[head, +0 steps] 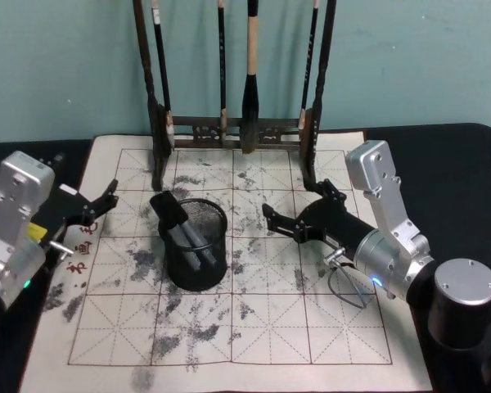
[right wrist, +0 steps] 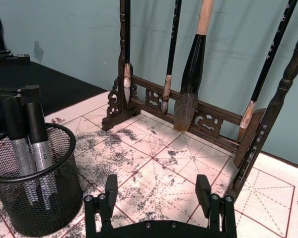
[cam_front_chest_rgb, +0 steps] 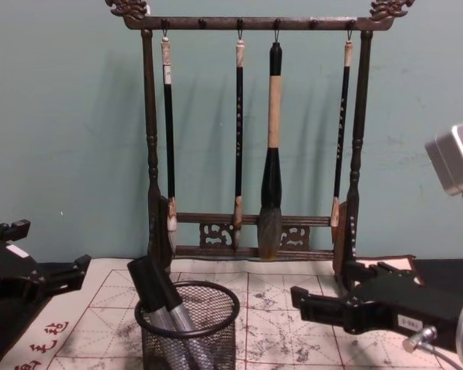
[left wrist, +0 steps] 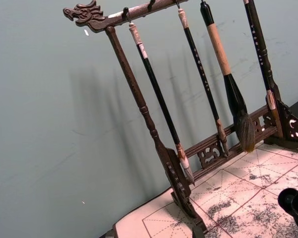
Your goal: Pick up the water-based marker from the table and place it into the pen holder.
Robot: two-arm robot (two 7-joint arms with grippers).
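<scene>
Black wire-mesh round pen holder [head: 196, 246] stands on the ink-spotted grid paper mat [head: 262, 327], with two grey, black-capped water-based markers [head: 188, 233] leaning inside it, while the right gripper [head: 288, 223] waits spread open just right of it and the left gripper [head: 98, 206] rests open at the mat's left edge.

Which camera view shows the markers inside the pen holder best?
The right wrist view: the two markers stand close and unobstructed in the pen holder. Head view shows them from above, smaller. Chest view cuts the holder's base. Left wrist view faces the brush rack.
</scene>
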